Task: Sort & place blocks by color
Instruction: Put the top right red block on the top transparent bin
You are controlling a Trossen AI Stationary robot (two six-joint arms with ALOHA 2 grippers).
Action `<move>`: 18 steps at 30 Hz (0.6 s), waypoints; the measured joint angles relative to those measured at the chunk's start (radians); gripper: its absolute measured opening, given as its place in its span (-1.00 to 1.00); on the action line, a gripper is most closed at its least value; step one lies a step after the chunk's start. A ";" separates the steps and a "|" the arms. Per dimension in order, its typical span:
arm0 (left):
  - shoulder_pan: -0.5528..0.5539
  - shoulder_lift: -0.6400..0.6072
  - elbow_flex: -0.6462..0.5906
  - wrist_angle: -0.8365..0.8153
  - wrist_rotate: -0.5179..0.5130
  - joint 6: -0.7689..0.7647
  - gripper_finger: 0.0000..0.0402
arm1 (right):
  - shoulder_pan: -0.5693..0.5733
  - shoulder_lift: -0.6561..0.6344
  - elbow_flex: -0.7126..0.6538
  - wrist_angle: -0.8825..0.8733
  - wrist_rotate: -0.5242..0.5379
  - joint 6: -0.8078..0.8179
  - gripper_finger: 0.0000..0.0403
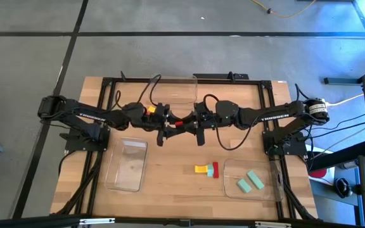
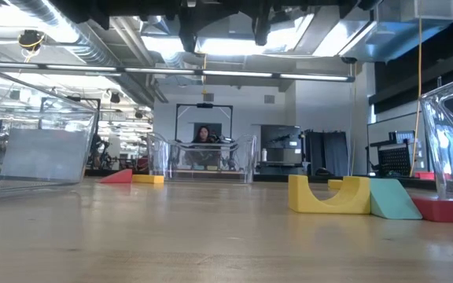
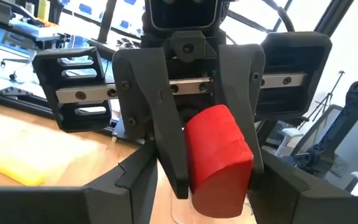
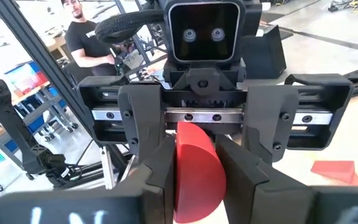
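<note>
At the middle of the high view the left tool [image 1: 164, 124] and right tool [image 1: 199, 123] meet nose to nose above the table [image 1: 170, 183]. The right is closed on, and the left part open around, one red block [image 3: 218, 155], rounded at one end, whose long axis appears to run from tool to tool, left to right in that frame: apparently a handover.

Two green blocks [image 1: 250, 181] lie in the lower-right tray [image 1: 230, 189]. A yellow block [image 1: 202, 168] and another red block [image 1: 215, 169] lie loose beside it, more sit upper centre, and the lower-left tray [image 1: 127, 166] holds nothing; sorting looks barely begun.
</note>
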 joint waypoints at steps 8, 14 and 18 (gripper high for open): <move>0.010 -0.050 0.000 0.021 -0.063 -0.007 -0.04 | -0.021 -0.002 0.000 0.117 0.021 0.025 -0.57; 0.028 -0.061 -0.004 -0.002 0.022 -0.041 -0.05 | -0.020 -0.008 0.002 0.179 0.007 0.053 -0.57; 0.031 -0.061 -0.004 0.030 0.020 -0.114 -0.04 | -0.020 -0.008 0.003 0.130 0.009 0.065 -0.57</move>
